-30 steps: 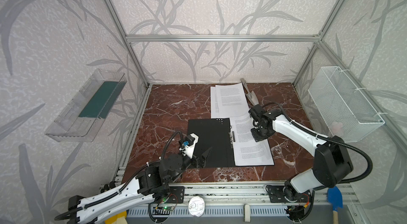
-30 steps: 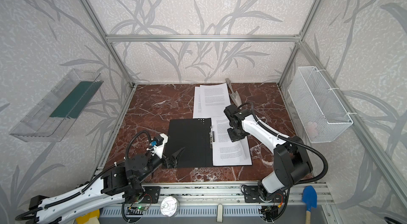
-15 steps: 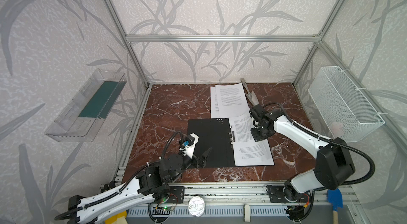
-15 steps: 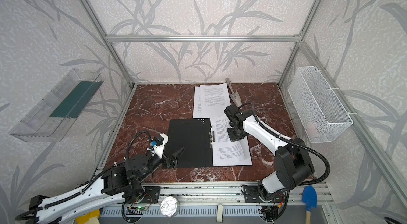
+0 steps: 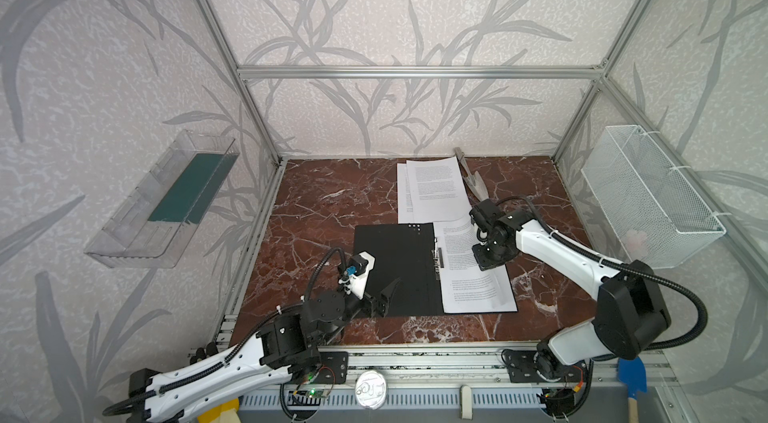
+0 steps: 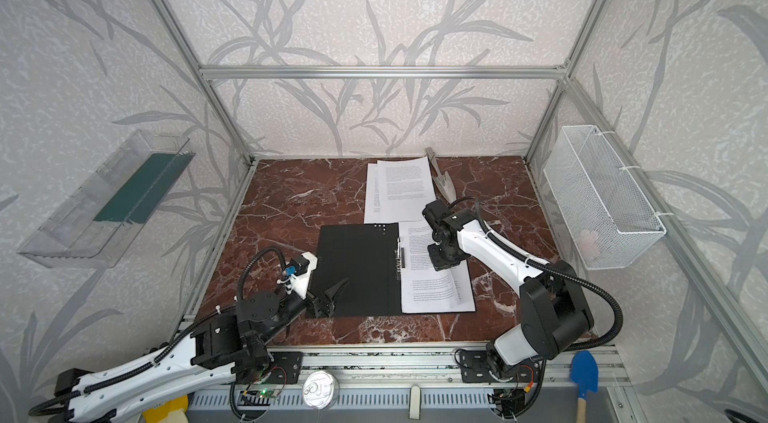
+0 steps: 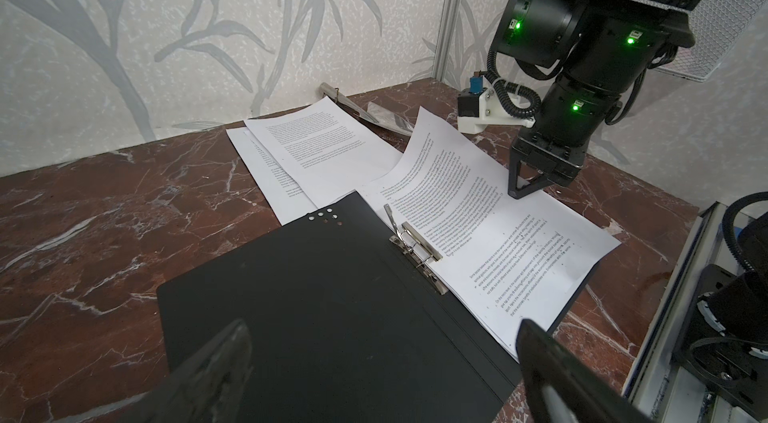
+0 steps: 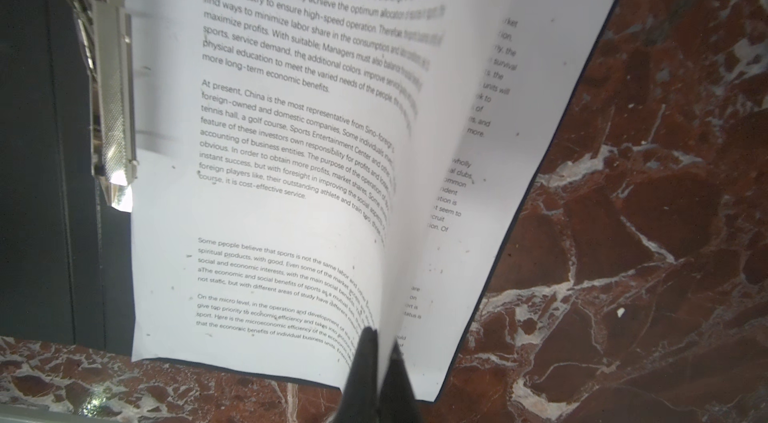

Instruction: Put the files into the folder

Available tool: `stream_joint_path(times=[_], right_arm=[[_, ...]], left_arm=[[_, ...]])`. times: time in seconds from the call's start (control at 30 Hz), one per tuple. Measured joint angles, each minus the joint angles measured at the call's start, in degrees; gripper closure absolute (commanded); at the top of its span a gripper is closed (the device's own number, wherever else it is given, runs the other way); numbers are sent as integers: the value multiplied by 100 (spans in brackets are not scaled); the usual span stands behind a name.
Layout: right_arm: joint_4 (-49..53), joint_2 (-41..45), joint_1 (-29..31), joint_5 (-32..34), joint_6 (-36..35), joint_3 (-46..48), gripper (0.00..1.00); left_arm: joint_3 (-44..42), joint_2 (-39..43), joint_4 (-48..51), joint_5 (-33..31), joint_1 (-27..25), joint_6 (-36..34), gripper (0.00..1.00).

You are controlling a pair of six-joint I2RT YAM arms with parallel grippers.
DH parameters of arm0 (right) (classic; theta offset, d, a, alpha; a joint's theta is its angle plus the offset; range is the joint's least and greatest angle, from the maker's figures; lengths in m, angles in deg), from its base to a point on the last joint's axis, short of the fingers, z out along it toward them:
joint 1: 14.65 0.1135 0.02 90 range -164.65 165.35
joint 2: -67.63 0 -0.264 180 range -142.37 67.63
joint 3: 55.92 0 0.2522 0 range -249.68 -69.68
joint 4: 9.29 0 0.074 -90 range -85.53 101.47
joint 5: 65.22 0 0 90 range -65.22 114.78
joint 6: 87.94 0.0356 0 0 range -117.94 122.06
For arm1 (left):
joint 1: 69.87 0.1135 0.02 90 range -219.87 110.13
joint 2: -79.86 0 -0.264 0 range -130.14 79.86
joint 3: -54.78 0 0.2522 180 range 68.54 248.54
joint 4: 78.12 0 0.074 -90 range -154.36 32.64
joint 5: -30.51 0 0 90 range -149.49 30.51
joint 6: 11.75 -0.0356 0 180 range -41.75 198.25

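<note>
The black folder lies open on the marble table, its metal clip along the spine. White printed files rest on its right half. More files lie stacked behind it. My right gripper is shut on the outer edge of the top sheet, which curls up off the sheet below. My left gripper hangs open over the folder's near left cover, holding nothing.
A metal trowel lies by the back wall beside the stacked sheets. A white wire basket hangs on the right wall. A clear tray holding a green pad hangs on the left wall. A blue scoop stands outside the front rail.
The right arm has shifted very slightly while still pinching the sheet. The left arm has not moved.
</note>
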Motion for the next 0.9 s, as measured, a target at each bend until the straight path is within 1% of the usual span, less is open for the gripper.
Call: stream_joint_path(times=[0.13,0.2,0.3,0.4,0.6,0.77,0.9], right_arm=[[-4,0,0,0,0,0,100],[-4,0,0,2,2,0,98],[-15,0,0,2,13,15,89],[-33,0,0,9,31,59,77],[-98,2,0,61,15,142,60],[-175,61,0,199,13,205,44],[-238,269,0,348,11,289,39]], left_arm=[[0,0,0,0,0,0,1],[0,0,0,0,0,0,1],[0,0,0,0,0,0,1],[0,2,0,0,0,0,1],[0,2,0,0,0,0,1],[0,2,0,0,0,2,1],[0,24,2,0,0,2,1]])
